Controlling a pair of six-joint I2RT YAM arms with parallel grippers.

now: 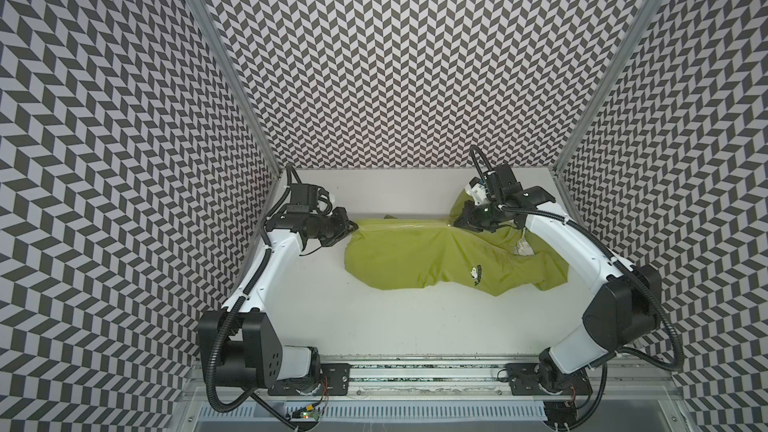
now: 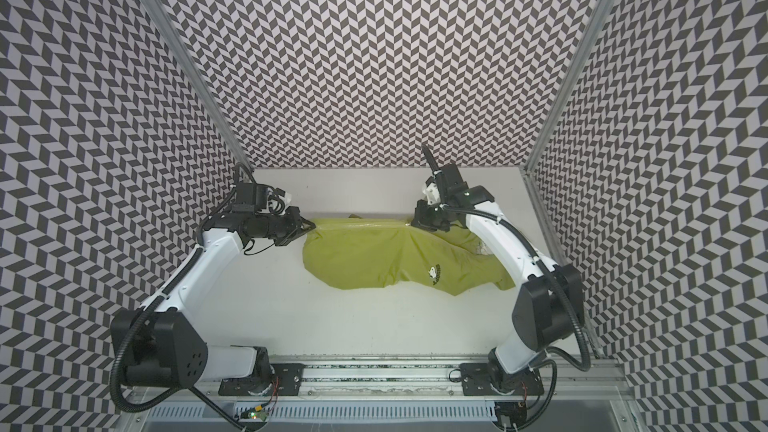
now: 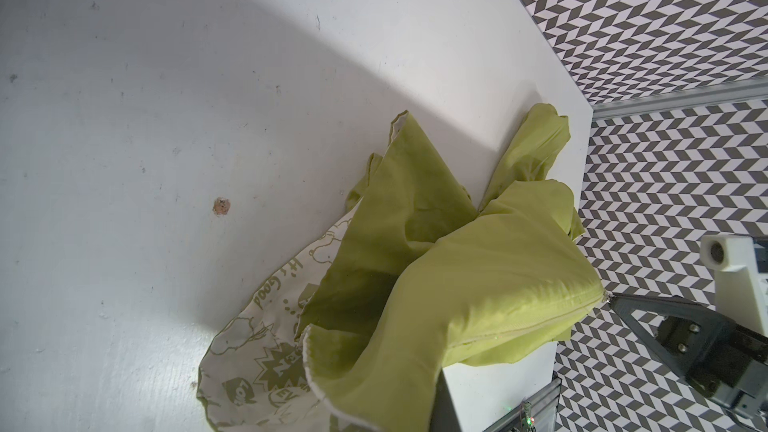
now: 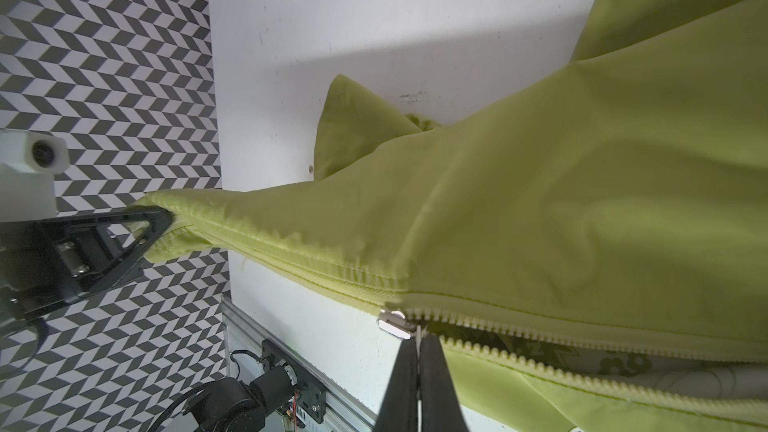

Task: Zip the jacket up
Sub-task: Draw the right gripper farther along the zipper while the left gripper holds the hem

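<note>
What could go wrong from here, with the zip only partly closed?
1. The right hand pinches only the thin pull tab at the slider; it could slip out.
2. The left hand holds just the hem corner of the jacket; losing it would slacken the zipper.
3. Ahead, the open teeth curve apart, so the slider may jam.

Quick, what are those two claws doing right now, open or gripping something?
Left gripper: shut on the lime-green fabric jacket, at its zipped end.
Right gripper: shut on the jacket's silver zipper pull.
</note>
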